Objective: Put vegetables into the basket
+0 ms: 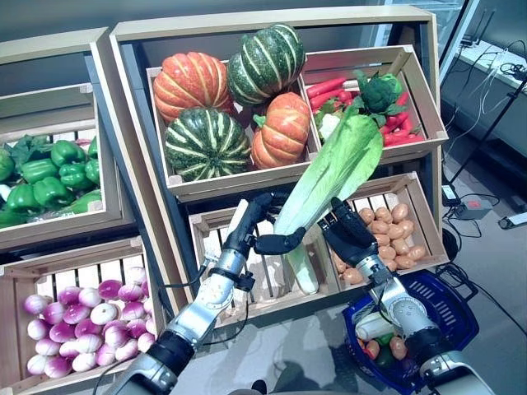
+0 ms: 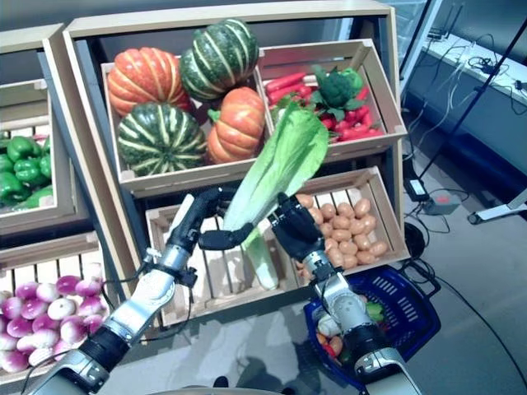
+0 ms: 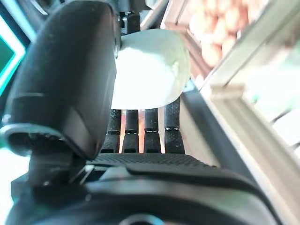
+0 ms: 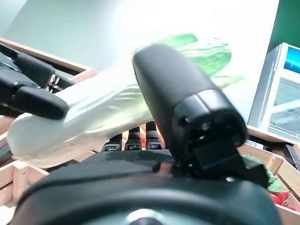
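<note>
A long leafy cabbage (image 1: 333, 169) with a pale stalk stands tilted in front of the stand's lower middle crate, held in my left hand. My left hand (image 1: 251, 230) is curled round its lower stalk; in the left wrist view the white stalk (image 3: 150, 70) sits between thumb and fingers. My right hand (image 1: 354, 239) is open at the right of the same cabbage; in the right wrist view the cabbage (image 4: 103, 105) lies between its thumb and fingers. The blue basket (image 1: 449, 317) stands on the floor at the lower right, below my right arm, with a white vegetable (image 1: 375, 325) and small orange ones (image 1: 398, 347) inside.
The wooden stand (image 1: 132, 164) fills the view with crates on two levels. The slatted crate (image 1: 222, 247) lies behind the hands. A crate of small orange-brown vegetables (image 1: 391, 234) sits just right of my right hand. Cables and a stand leg (image 1: 486, 123) lie on the floor at right.
</note>
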You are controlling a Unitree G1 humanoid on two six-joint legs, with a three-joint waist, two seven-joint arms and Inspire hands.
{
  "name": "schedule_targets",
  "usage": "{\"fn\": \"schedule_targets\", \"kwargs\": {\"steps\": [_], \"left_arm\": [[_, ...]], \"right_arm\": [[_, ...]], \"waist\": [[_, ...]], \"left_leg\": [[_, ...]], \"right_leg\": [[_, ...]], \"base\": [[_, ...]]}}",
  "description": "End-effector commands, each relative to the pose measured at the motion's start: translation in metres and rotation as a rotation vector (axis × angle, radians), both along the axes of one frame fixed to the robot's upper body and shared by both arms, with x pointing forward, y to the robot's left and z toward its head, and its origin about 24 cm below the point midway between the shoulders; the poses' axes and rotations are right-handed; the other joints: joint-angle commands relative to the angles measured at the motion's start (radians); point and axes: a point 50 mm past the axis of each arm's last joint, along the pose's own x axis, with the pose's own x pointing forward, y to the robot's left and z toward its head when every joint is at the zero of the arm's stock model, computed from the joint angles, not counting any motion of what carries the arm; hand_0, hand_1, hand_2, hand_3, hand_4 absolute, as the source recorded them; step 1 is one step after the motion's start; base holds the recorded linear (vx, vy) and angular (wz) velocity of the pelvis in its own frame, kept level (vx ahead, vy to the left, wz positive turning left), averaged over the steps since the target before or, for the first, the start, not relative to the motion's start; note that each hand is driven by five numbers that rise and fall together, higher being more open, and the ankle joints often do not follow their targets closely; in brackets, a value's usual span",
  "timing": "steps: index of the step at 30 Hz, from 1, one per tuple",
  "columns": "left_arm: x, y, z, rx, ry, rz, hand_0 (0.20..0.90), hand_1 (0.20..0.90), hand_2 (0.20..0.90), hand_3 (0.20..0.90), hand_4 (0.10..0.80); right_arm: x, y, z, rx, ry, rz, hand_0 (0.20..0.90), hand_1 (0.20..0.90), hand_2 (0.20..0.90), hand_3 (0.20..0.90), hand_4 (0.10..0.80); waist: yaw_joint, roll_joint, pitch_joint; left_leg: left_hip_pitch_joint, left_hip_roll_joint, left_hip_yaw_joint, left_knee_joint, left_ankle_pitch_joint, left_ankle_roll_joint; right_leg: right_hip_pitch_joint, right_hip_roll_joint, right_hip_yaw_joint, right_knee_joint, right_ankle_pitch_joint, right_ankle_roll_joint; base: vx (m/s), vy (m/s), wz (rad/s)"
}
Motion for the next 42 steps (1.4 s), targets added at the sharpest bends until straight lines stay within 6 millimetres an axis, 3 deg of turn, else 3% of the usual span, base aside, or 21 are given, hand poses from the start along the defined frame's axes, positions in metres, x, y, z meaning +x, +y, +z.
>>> {"fn": "schedule_targets", "kwargs": {"steps": [1,8,11,16,18,22,27,30,34,42], "left_arm": [[-0.011,-0.025,-0.039,-0.024,0.254,-0.168,0.300,0.300,0.300,0.300,0.400],[-0.020,-0.024,-0.058,-0.272,0.441,-0.099,0.300,0.300,0.300,0.300,0.400],[-0.021,-0.022,-0.059,-0.254,0.436,-0.091,0.300,0.300,0.300,0.300,0.400],[-0.019,-0.019,-0.051,-0.060,0.329,-0.139,0.300,0.300,0.300,0.300,0.400],[-0.014,-0.023,-0.034,0.124,0.180,-0.220,0.300,0.300,0.300,0.300,0.400],[-0.009,-0.030,-0.015,0.263,0.035,-0.292,0.300,0.300,0.300,0.300,0.400],[-0.006,-0.037,0.009,0.409,-0.156,-0.379,0.300,0.300,0.300,0.300,0.400],[-0.006,-0.037,0.023,0.477,-0.266,-0.410,0.300,0.300,0.300,0.300,0.400],[-0.007,-0.032,0.025,0.519,-0.305,-0.427,0.300,0.300,0.300,0.300,0.400],[-0.013,-0.028,0.019,0.560,-0.299,-0.462,0.300,0.300,0.300,0.300,0.400]], "right_arm": [[0.022,0.059,0.149,0.351,-0.793,0.234,0.900,0.900,0.900,0.900,0.800],[0.021,0.057,0.153,0.351,-0.824,0.221,0.900,0.900,0.900,0.900,0.800],[0.020,0.056,0.151,0.353,-0.825,0.214,0.900,0.900,0.900,0.900,0.800],[0.022,0.053,0.150,0.308,-0.796,0.196,0.900,0.900,0.900,0.900,0.800],[0.025,0.049,0.145,0.250,-0.759,0.164,0.900,0.900,0.900,0.900,0.800],[0.031,0.042,0.138,0.187,-0.722,0.141,0.900,0.900,0.900,0.900,0.800],[0.042,0.027,0.130,0.057,-0.617,0.083,0.900,0.900,0.900,0.900,0.800],[0.055,0.007,0.121,-0.081,-0.510,-0.018,0.900,0.900,0.900,0.900,0.800],[0.060,-0.011,0.125,-0.072,-0.489,-0.073,0.900,0.900,0.900,0.900,0.800],[0.067,-0.024,0.144,-0.018,-0.519,-0.162,0.900,0.900,0.900,0.900,0.800]], "waist": [[-0.011,-0.055,-0.065],[-0.003,-0.056,-0.069],[-0.001,-0.056,-0.071],[-0.002,-0.055,-0.070],[-0.006,-0.053,-0.069],[-0.009,-0.051,-0.065],[-0.011,-0.050,-0.058],[-0.012,-0.051,-0.053],[-0.011,-0.051,-0.052],[-0.004,-0.046,-0.049]], "left_leg": [[-0.003,-0.047,0.000,0.001,-0.050,0.023],[-0.006,-0.047,-0.001,0.001,-0.049,0.025],[-0.007,-0.046,0.000,0.001,-0.049,0.024],[-0.007,-0.045,0.000,0.001,-0.046,0.025],[-0.009,-0.045,-0.001,0.001,-0.046,0.025],[-0.008,-0.045,-0.002,0.001,-0.046,0.025],[-0.006,-0.045,-0.007,0.001,-0.047,0.023],[-0.003,-0.045,-0.010,0.001,-0.049,0.021],[0.000,-0.046,-0.013,0.001,-0.051,0.021],[0.004,-0.049,-0.024,0.001,-0.053,0.022]], "right_leg": [[0.006,-0.032,0.010,0.002,0.036,-0.011],[0.006,-0.033,0.008,0.002,0.038,-0.013],[0.006,-0.034,0.007,0.002,0.038,-0.013],[0.006,-0.033,0.010,0.002,0.040,-0.013],[0.004,-0.032,0.013,0.002,0.040,-0.011],[0.004,-0.032,0.015,0.002,0.041,-0.009],[0.003,-0.033,0.014,0.004,0.042,-0.006],[0.005,-0.033,0.012,0.006,0.041,-0.005],[0.008,-0.032,0.011,0.006,0.039,-0.006],[0.011,-0.031,0.008,0.008,0.037,-0.007]], "base": [[0.000,0.000,0.00],[0.000,0.000,0.00],[0.000,0.000,0.00],[0.000,0.000,0.00],[0.000,0.000,0.00],[0.000,0.000,0.00],[0.000,0.000,0.00],[0.000,0.000,0.00],[0.000,0.000,0.00],[0.000,0.003,0.01]]}}
